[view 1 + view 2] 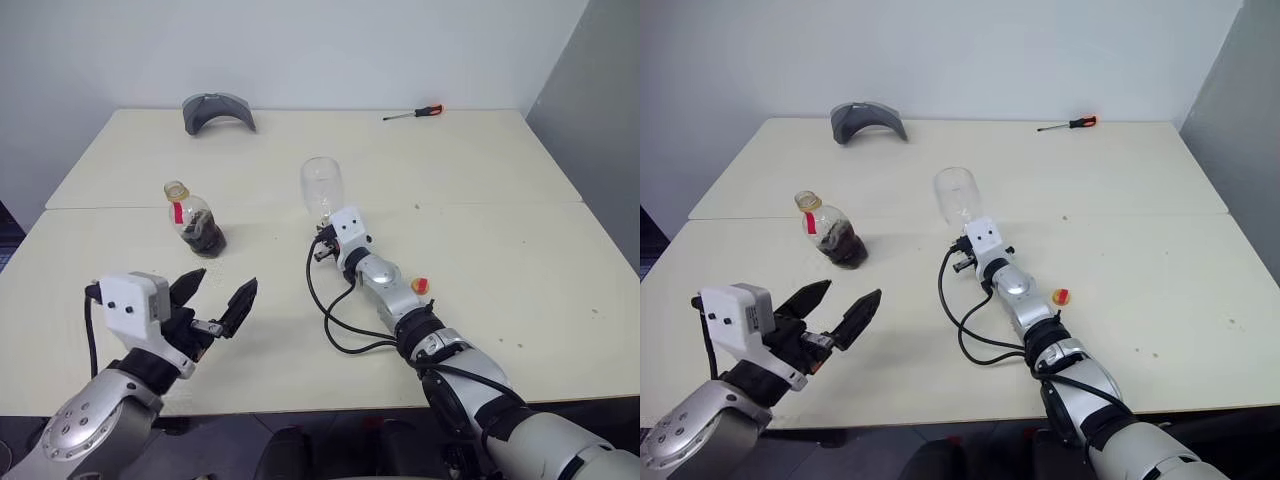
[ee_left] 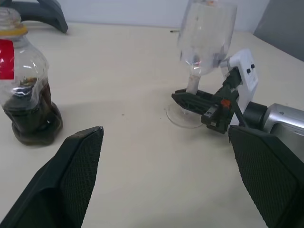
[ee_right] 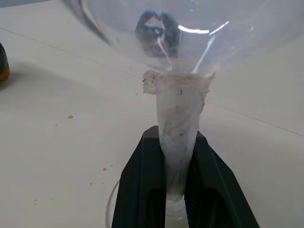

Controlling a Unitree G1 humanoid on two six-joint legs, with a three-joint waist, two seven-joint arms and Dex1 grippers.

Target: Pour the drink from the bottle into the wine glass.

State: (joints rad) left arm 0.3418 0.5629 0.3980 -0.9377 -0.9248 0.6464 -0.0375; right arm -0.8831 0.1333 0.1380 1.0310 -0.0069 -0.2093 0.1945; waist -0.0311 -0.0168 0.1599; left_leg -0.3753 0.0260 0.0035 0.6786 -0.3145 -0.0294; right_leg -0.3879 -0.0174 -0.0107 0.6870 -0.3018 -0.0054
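Table (image 1: 500, 200), pale cream, with a seam running across its width. Nearest, at the left front edge: left gripper (image 1: 215, 298), fingers spread wide with nothing between them, hovering above the tabletop and aimed toward the gap between the bottle and the glass. Right of it, further in: right gripper (image 2: 190, 99), its black fingers (image 3: 142, 190) clamped on the wrapped stem of the glass (image 1: 322, 188), low down just above the foot; black cables loop from its wrist over the table. Cap (image 1: 420, 286), yellow and red, lying loose on the table beside the right forearm. Bottle (image 1: 193, 220), upright, open-mouthed, with a yellow neck ring and a red label strip, standing left of the glass and well apart from it, just short of the seam. Drink (image 2: 31, 114), dark brown, filling about the lower third of the bottle. Glass bowl clear, upright, foot on the table. Far edge: grey curved object (image 1: 218, 111) at the left, red-handled screwdriver (image 1: 414, 114) at the right.
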